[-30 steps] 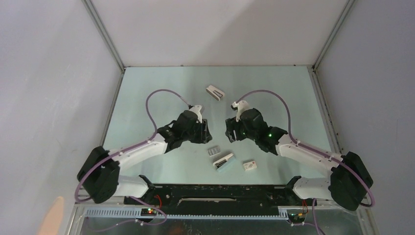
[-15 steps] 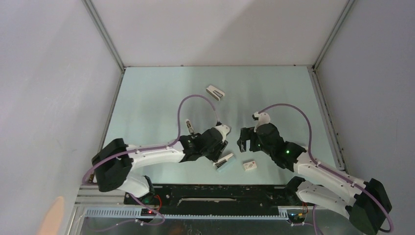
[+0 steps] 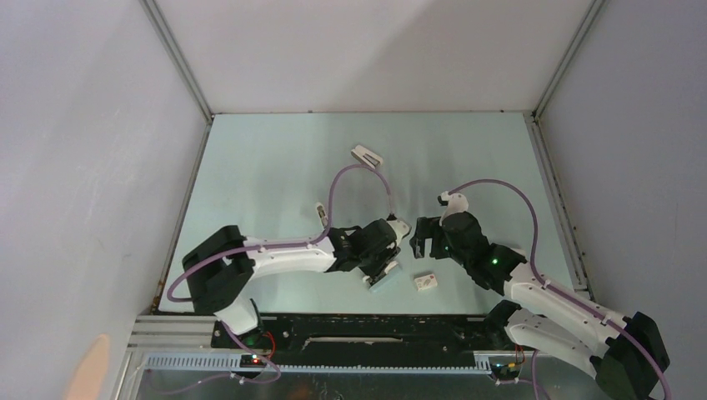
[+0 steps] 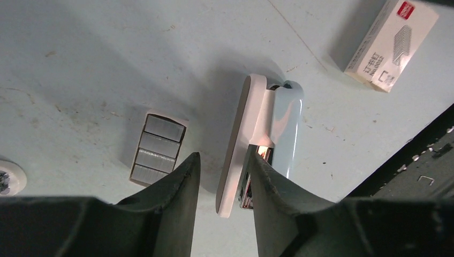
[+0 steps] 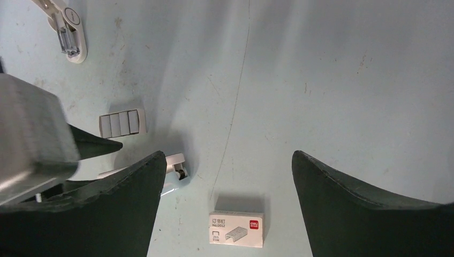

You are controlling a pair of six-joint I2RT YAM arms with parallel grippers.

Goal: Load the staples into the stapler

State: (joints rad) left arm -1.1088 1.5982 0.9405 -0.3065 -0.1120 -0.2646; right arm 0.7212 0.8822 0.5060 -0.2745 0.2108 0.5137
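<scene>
The stapler (image 4: 278, 126) lies near the table's front edge, its white upper arm (image 4: 241, 134) swung apart from the pale grey-green body. My left gripper (image 4: 224, 155) is low over its near end, open; the white arm runs between the fingers, with a gap at the left finger (image 4: 184, 182). The staples (image 4: 158, 149), a grey ribbed block, lie just left of the stapler; the left arm hides them in the top view. My right gripper (image 5: 229, 155) hovers wide open and holds nothing, to the right of the stapler (image 3: 382, 277).
A small white staple box (image 5: 237, 228) with a red mark lies on the table below the right gripper (image 3: 419, 240). A second, white stapler (image 3: 367, 156) rests farther back. The table's black front edge (image 4: 417, 160) is close to the stapler.
Both arms came forward from mid-table. The left gripper dropped onto the stapler's end. The right gripper opened wide and settled above the staple box.
</scene>
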